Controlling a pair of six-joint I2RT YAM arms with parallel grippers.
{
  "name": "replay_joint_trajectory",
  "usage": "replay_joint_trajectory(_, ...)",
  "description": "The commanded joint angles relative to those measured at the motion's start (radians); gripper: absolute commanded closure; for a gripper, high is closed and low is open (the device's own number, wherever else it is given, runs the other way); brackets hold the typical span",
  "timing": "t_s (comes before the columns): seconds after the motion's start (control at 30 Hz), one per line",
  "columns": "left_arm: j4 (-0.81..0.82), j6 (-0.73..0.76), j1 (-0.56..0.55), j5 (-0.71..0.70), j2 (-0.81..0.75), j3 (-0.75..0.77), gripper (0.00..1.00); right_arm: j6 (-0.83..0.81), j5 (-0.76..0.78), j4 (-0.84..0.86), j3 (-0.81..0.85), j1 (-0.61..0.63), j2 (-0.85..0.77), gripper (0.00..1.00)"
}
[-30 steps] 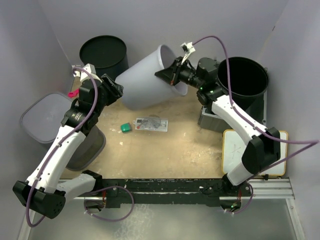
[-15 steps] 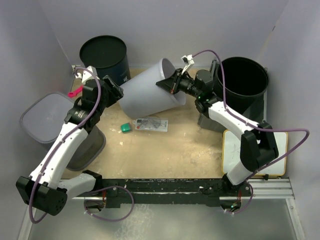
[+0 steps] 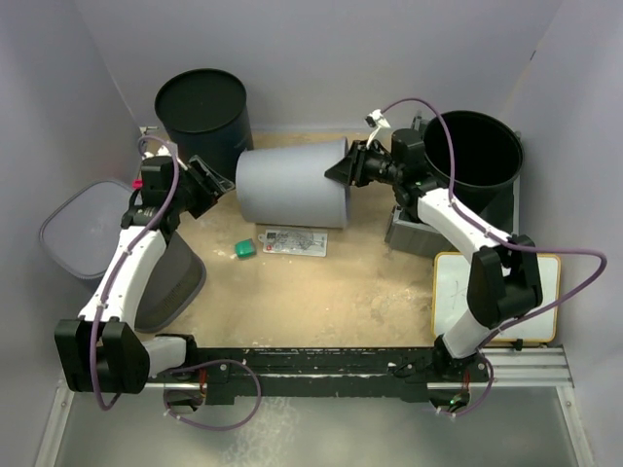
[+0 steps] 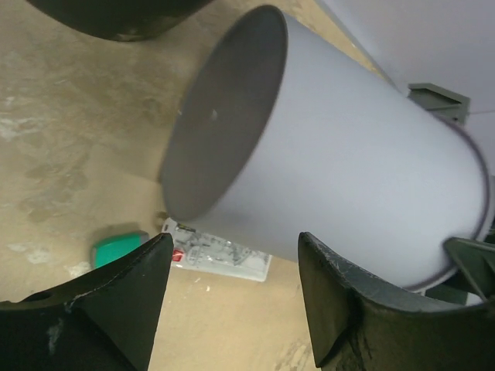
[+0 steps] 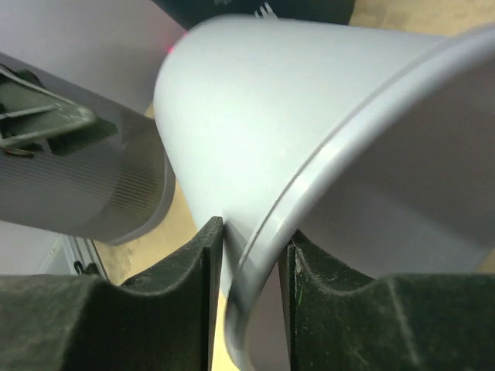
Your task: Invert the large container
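Note:
The large light-grey container (image 3: 292, 187) lies on its side on the tan table, base to the left, open mouth to the right. My right gripper (image 3: 348, 167) is opening around its rim; in the right wrist view the rim (image 5: 267, 232) sits between the two fingers, with the container wall (image 5: 263, 100) above. My left gripper (image 3: 209, 185) is open and empty just left of the container's base. In the left wrist view the round base (image 4: 224, 124) faces me, above and beyond the spread gripper (image 4: 232, 263), apart from it.
A black bin (image 3: 201, 105) stands at the back left and another (image 3: 472, 151) at the right. A grey lidded tub (image 3: 83, 226) and a ribbed grey bin (image 3: 170, 282) are at the left. A green object (image 3: 244, 250) and a flat packet (image 3: 295, 241) lie in front of the container. A white board (image 3: 496, 292) is at the right.
The container has tipped from being held up at a slant to lying flat on its side. The right gripper came down with the rim. The left gripper came down.

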Motion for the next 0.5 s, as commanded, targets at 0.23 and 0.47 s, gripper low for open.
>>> replay_joint_trajectory(0.23,0.233,0.017,0.002,0.234,0.048,-0.036,0.37,-0.162,0.062,-0.269,0.136,0.01,-0.008,0.36)
replay_joint_trajectory(0.47,0.181,0.117,0.002,0.213,0.086,-0.004,0.37,-0.172,0.131,-0.344,0.173,0.01,-0.042,0.27)
